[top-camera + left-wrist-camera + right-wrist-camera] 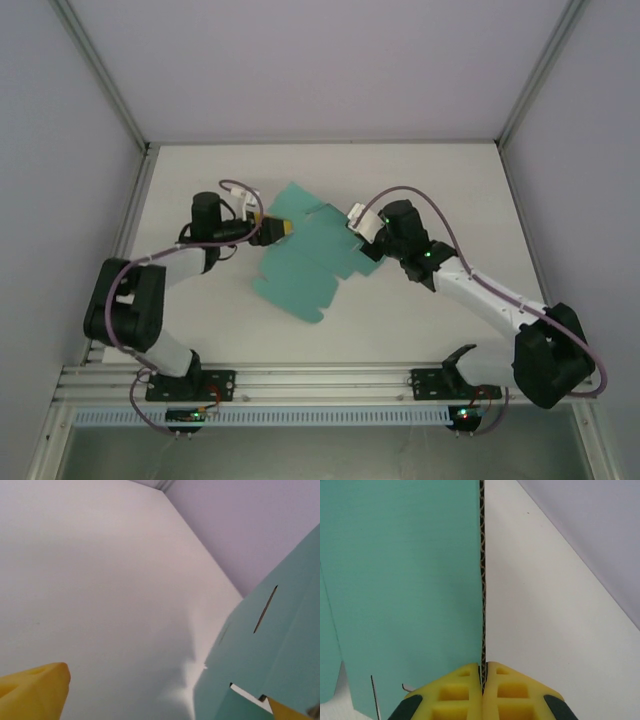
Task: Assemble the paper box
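Paper box [305, 265] is a flat teal sheet in the middle of the desk [450, 180], with its long axis running roughly far to near. Right gripper [482, 680]: jaws closed on the sheet's right edge, the card pinched edge-on between them. Left gripper [280, 228]: jaws wide apart at the sheet's far-left edge, holding nothing. The card lies just to its right. My judgement: the left arm is free to make the next fold, reaching rightward.

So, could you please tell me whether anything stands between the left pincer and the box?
Nothing visible does. The left pincer is open right at the edge of the box, with bare table beside it. The right pincer is shut on the far edge of the card.
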`<state>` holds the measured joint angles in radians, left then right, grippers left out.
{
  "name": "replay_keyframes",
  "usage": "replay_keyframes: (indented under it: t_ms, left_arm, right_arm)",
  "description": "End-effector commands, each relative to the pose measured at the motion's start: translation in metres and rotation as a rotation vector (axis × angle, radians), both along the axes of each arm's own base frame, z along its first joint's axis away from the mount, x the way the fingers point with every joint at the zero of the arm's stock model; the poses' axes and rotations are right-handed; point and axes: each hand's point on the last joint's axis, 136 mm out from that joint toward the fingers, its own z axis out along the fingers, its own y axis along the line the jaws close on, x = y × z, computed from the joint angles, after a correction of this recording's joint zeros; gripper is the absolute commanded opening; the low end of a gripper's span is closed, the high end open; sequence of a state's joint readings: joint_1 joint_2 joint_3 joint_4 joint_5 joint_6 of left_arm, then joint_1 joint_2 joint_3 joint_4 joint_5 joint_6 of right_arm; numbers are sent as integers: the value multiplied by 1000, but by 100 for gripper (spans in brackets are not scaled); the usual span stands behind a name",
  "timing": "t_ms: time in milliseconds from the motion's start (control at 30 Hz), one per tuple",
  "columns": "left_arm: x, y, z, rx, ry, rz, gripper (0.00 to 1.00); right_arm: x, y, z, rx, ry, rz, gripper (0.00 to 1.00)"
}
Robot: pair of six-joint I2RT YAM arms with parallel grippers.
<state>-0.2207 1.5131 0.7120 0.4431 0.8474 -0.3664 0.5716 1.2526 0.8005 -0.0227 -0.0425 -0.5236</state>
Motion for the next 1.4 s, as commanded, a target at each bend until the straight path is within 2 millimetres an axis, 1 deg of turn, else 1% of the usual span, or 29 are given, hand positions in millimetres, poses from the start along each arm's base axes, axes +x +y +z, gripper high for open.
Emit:
replay_keyframes:
  t_ms: [0, 67, 167, 333, 400, 500, 567, 667, 733, 933, 1000, 1167, 1267, 1367]
  left_arm:
    - [-12, 5, -23, 90, 44, 0, 97]
    - [-18, 1, -28, 100, 49, -20, 93]
    - [-21, 4, -39, 120, 75, 5, 88]
    - [-30, -5, -33, 76, 56, -55, 83]
    - [-35, -12, -31, 57, 41, -101, 82]
    - [-48, -31, -24, -5, 23, -229, 79]
    - [-52, -43, -20, -39, 26, -297, 74]
    - [-52, -57, -23, -48, 49, -343, 65]
    - [-55, -63, -24, -62, 58, -374, 62]
    - [-57, -72, -21, -150, 75, -425, 61]
    - [-61, -73, -18, -178, 78, -445, 61]
    - [-67, -72, -13, -185, 79, -464, 62]
    - [-69, -71, -12, -188, 84, -472, 62]
    - [-70, -71, -11, -193, 100, -476, 67]
  right_arm:
    - [-1, 1, 3, 15, -8, 12, 0]
    - [0, 1, 4, 18, -10, 6, 0]
    - [2, 1, 3, 15, -5, 5, 0]
    - [7, 0, 1, 0, 9, -15, 0]
    - [8, 1, 2, 5, 0, -15, 0]
    - [10, 2, 2, 4, -1, -21, 0]
    - [11, 3, 0, 1, 1, -22, 0]
    - [11, 5, 0, 2, -2, -23, 0]
    - [12, 5, 0, 3, -3, -30, 0]
    - [15, 5, -4, 3, -6, -63, 0]
    - [16, 3, -6, -3, -14, -76, 0]
    - [16, -1, -9, -14, -17, -93, 0]
    - [17, -1, -5, -5, -30, -97, 0]
    - [18, 0, -6, -5, -27, -95, 0]
